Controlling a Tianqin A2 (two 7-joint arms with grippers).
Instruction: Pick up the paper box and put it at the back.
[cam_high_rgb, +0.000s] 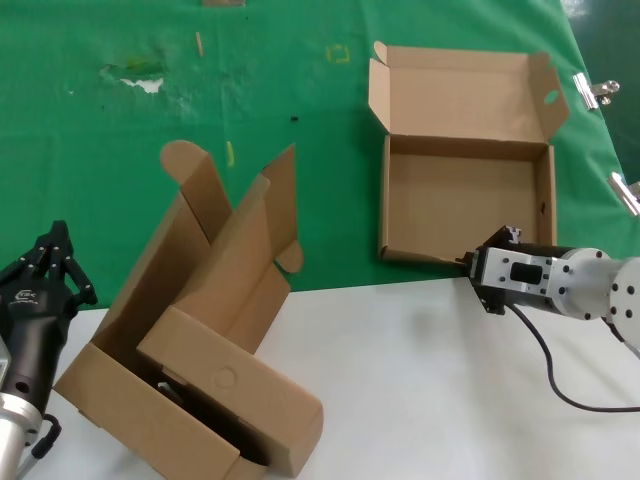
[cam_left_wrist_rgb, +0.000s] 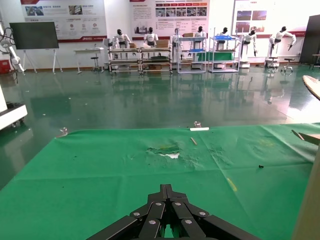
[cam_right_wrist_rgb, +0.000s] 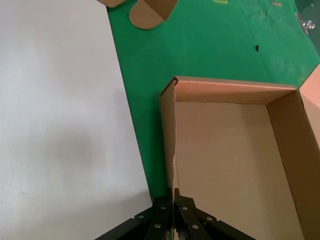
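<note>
Cardboard mailer box (cam_high_rgb: 465, 200) lies open on the green cloth (cam_high_rgb: 120, 160), its near wall clenched between the right gripper's (cam_high_rgb: 473, 265) closed fingers. Gripping looks done; letting go of it remains. The left gripper (cam_high_rgb: 45, 268) waits shut beside the larger brown box (cam_high_rgb: 190, 370).

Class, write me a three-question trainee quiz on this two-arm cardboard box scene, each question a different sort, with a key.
1. True or false: the right hand is closed on the paper box wall.
2. The paper box lies on: A) white tabletop B) green cloth C) the other cardboard box.
3. Fill in: the left hand is parked ___ the other cardboard box.

Key: 1 true; 2 B; 3 beside.
</note>
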